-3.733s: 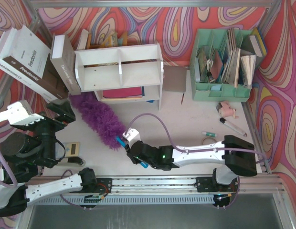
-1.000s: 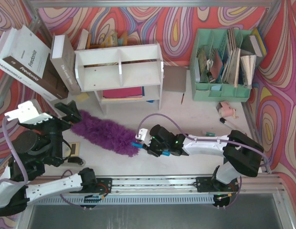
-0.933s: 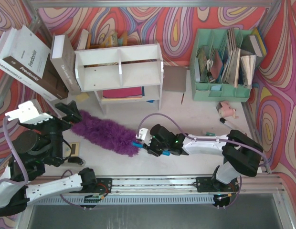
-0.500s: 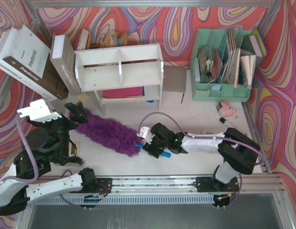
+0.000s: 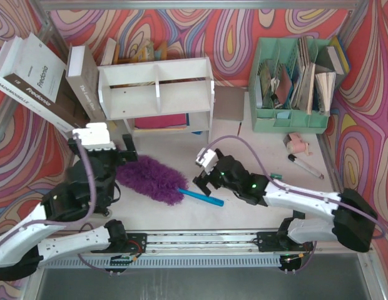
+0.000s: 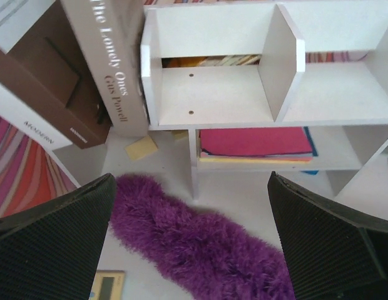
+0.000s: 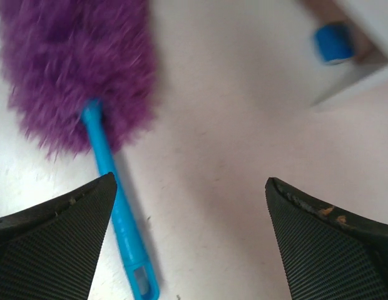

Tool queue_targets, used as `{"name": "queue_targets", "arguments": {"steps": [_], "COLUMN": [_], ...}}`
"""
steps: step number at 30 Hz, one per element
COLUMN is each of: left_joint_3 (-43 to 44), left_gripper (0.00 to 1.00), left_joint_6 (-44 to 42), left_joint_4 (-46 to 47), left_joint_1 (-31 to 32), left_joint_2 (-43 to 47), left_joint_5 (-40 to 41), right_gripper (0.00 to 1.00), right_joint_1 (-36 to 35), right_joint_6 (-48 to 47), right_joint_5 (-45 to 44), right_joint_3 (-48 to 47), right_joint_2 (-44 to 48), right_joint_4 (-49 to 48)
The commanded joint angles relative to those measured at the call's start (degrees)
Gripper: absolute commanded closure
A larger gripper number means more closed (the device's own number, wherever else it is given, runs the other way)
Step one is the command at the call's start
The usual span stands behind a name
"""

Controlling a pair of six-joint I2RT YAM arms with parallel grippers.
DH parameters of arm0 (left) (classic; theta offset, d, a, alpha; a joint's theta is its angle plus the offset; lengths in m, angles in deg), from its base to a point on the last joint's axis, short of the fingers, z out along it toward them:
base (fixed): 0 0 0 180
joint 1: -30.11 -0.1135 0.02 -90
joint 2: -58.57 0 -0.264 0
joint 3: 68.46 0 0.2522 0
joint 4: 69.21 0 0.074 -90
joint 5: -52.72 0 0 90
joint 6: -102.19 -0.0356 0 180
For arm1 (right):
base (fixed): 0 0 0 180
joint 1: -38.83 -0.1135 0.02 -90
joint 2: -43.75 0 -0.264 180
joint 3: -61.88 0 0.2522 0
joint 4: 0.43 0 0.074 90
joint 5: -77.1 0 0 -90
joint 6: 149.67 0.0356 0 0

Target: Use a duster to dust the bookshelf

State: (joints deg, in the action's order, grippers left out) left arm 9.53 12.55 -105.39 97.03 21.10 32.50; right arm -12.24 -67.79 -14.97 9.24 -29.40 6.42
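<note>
Two grippers hang spread wide, grasping nothing. The purple duster (image 5: 150, 180) lies flat on the tabletop (image 5: 256, 150) near its near edge, just before the white bookshelf (image 5: 156, 94). Its head is below the left gripper (image 6: 191, 219) and its blue handle (image 7: 112, 187) below the right gripper (image 7: 191, 231).

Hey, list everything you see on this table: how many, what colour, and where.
bookshelf: one, white, back centre-left
duster: one, purple with a blue handle, lying on the table in front of the bookshelf
large books: two, white-brown and grey, leaning left of the bookshelf
flat folder: one, pink, bookshelf's lower tier
file organizer: one, mint green, back right, holding papers
sticky note: one, yellow, by the books
left tool: one, black, open, near the duster's fluffy end
right tool: one, black, open, beside the handle, not gripping
</note>
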Motion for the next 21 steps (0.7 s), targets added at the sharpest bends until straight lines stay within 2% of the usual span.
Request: {"name": "queue_targets", "arguments": {"steps": [1, 5, 10, 16, 21], "left_joint_3": [3.4, 3.7, 2.5, -6.3, -17.5], "left_gripper": [0.01, 0.01, 0.01, 0.01, 0.02], "left_joint_6": [3.6, 10.3, 17.0, 19.8, 17.0], "left_joint_4": [-10.2, -15.8, -20.2, -15.6, -4.1], "left_joint_1": [-6.3, -19.3, -32.8, -35.0, -38.2], "left_joint_2": [-6.5, -10.6, -17.2, -21.0, -18.4], "left_joint_5": [-10.8, -23.5, -36.8, -31.8, -25.3], "right_gripper": [0.07, 0.01, 0.01, 0.01, 0.01], "right_joint_1": [1.9, 5.7, 12.1, 19.3, 24.9], "right_joint_6": [3.6, 7.2, 14.8, 18.4, 20.2], "right_joint_5": [-11.8, -16.4, -21.4, -19.3, -16.2], "right_joint_3": [0.9, 0.3, -1.2, -0.3, -1.5], "right_joint_2": [7.9, 12.7, 14.5, 15.1, 12.1], "right_joint_4": [-2.8, -1.1, 3.1, 3.1, 4.5]}}
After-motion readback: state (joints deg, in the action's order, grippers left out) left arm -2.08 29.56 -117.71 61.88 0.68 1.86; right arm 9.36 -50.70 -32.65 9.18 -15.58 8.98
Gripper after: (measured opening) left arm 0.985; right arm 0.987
